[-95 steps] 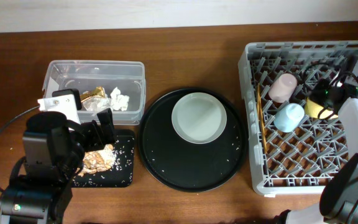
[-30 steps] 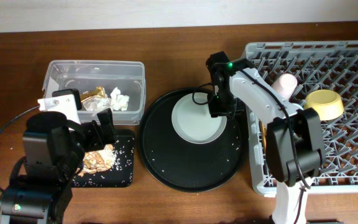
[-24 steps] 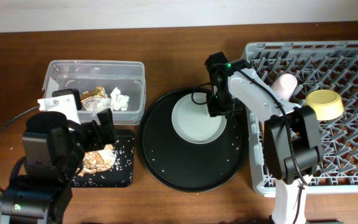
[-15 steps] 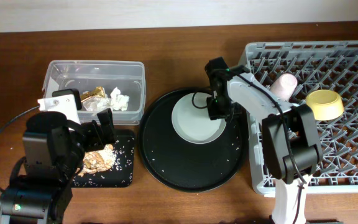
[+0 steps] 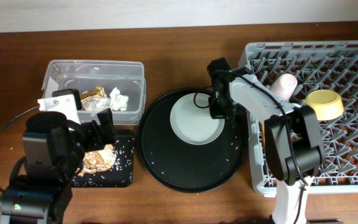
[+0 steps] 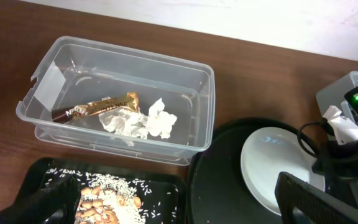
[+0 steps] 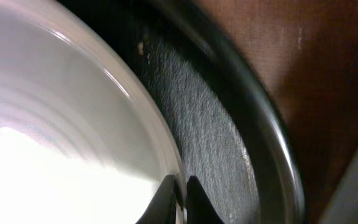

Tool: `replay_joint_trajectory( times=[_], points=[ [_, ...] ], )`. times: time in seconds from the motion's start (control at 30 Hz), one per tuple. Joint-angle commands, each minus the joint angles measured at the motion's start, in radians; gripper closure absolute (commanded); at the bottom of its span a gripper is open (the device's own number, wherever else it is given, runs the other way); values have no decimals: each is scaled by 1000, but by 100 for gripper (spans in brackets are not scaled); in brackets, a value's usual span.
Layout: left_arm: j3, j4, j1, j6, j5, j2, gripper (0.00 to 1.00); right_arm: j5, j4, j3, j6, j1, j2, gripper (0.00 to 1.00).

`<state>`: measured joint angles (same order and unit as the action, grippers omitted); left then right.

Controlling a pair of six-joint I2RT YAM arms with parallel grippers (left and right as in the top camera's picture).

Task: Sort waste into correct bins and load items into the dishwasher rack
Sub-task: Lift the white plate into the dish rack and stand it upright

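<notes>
The overhead camera looks straight down on the whole desk [image 5: 179, 56]. The left wrist camera looks forward and down across the clear tub [image 6: 117, 78] toward the plate [image 6: 272, 165]. The right wrist camera sits tight against that plate's rim, seen in all 3 views.

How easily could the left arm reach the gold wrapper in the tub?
Probably yes: the clear tub is lidless, the wrapper lies exposed, and the open left hand hovers close by.
</notes>
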<state>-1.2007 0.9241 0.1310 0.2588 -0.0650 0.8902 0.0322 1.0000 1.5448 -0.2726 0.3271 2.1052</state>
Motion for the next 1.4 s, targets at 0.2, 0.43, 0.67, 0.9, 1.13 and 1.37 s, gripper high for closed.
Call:
replay_joint_trajectory(
  times=[0.2, 0.43, 0.67, 0.9, 1.13, 1.37],
  points=[
    [-12, -2, -5, 10, -14, -3, 1, 39, 282, 318, 83, 12, -145, 96],
    [-12, -2, -5, 10, -14, -3, 1, 499, 418, 337, 85, 12, -350, 96],
    [-12, -2, -5, 10, -14, -3, 1, 869, 575, 336, 84, -17, -394, 96],
    [-12, -2, -5, 10, -14, -3, 1, 896, 581, 335, 84, -131, -393, 96],
    [-12, -2, -5, 10, -14, -3, 1, 838, 537, 317, 84, -191, -393, 96],
    [-12, -2, -5, 10, -14, -3, 1, 738, 526, 292, 84, -189, -364, 96]
  ],
)
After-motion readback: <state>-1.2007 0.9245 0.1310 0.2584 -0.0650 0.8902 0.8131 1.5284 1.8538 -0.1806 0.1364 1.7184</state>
